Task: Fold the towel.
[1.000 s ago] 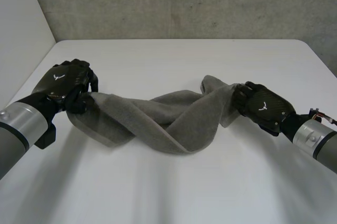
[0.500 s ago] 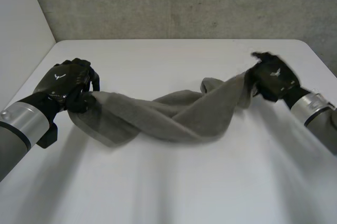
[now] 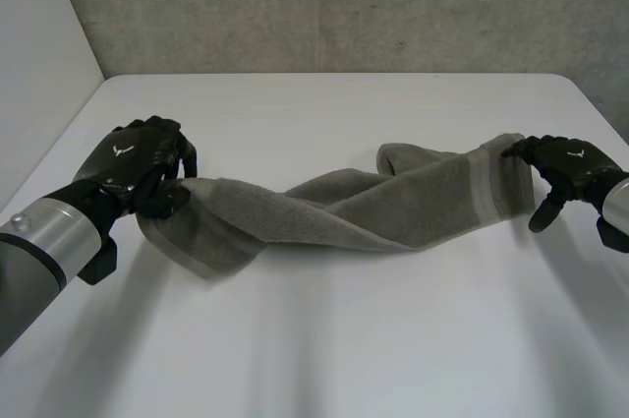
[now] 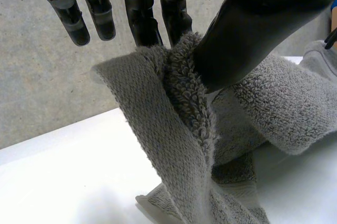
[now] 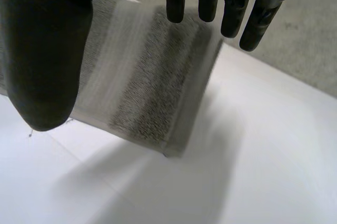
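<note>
Grey terry towel lies twisted on the white table. The left hand pinches one end; the right hand hangs spread at the other.

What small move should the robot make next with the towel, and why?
Probably the right hand should close on the banded end of the towel at its fingertips and turn it to undo the twist. The left hand pinches the other end, the right hand's fingers are straight and hold nothing, and the towel lies twisted in its middle on the table, not flat enough to fold.
</note>
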Action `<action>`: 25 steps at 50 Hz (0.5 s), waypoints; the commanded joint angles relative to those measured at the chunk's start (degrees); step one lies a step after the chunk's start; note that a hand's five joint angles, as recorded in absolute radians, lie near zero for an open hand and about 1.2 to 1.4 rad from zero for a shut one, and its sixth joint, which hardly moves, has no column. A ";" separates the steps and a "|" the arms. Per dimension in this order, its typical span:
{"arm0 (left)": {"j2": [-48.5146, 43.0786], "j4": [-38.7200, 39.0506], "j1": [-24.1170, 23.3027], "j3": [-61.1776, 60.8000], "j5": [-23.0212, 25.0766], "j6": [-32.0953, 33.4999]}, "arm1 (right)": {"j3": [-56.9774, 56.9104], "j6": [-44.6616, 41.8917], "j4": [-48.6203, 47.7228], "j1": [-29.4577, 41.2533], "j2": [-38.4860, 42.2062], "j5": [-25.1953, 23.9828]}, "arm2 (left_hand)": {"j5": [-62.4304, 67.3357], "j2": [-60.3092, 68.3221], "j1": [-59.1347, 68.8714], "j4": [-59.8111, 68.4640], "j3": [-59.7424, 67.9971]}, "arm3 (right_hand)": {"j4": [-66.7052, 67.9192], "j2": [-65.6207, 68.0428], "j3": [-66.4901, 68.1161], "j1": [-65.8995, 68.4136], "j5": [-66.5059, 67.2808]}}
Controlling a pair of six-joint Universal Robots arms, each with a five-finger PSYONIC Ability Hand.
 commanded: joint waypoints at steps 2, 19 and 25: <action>0.00 0.00 -0.12 0.00 0.00 0.00 | 15.84 0.19 -12.11 0.00 -8.87 -5.71 | -1.68 -3.01 -0.87 -2.88 -2.46 | -3.42 -4.41 -0.37 -3.96 -3.40; -0.08 0.09 0.49 0.00 0.18 0.00 | 9.38 -4.02 -13.44 -0.79 -2.39 -4.75 | -4.03 -5.36 -3.23 -2.88 -2.46 | -3.42 -4.41 -0.37 -3.96 -3.40; -0.09 0.09 0.49 0.00 0.18 0.00 | 3.66 -4.03 -6.87 -2.37 1.83 -3.17 | -4.37 -5.70 -3.56 -2.88 -2.46 | -3.42 -0.12 -0.37 0.33 0.89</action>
